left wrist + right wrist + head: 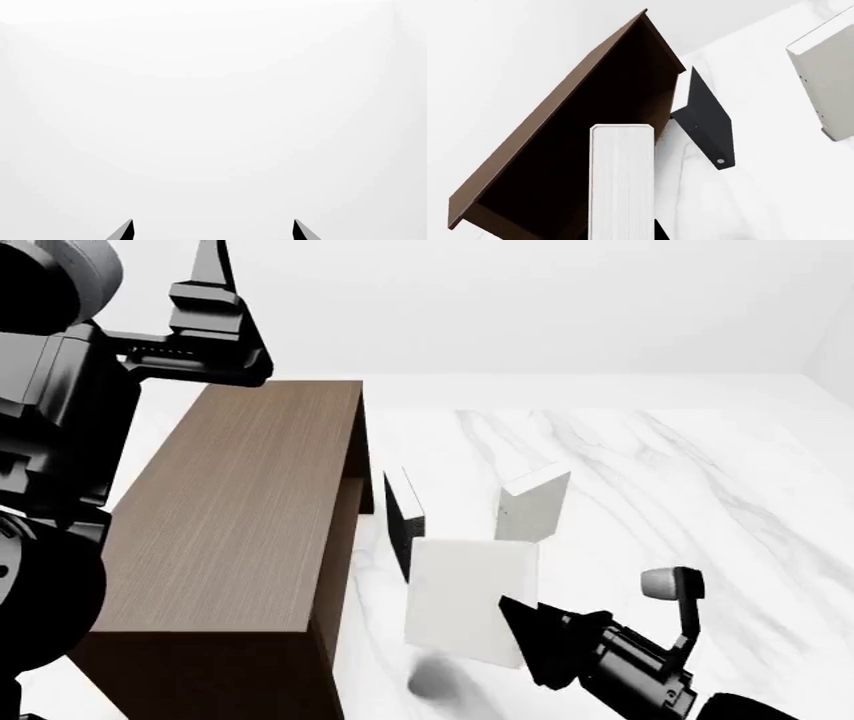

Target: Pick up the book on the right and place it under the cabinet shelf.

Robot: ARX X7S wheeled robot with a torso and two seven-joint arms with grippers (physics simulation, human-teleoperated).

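Observation:
My right gripper (523, 628) is shut on the book (467, 602), a plain greyish-white hardcover held off the marble table, its shadow lying below it. In the right wrist view the book (622, 185) shows its page edge, pointing at the dark open front of the cabinet shelf (570, 145). One fingertip (660, 233) shows on each side of the book. The brown wood-grain cabinet shelf (240, 530) stands just left of the book. My left gripper (213, 231) is open and empty, raised high above the cabinet (211, 265), facing a blank white wall.
A thin black book (402, 508) stands upright between the cabinet and the held book, also visible as the black book (707, 120) by the cabinet's corner. A cream-white book (534, 502) with spine dots stands farther back. The marble table (694, 490) stretches right.

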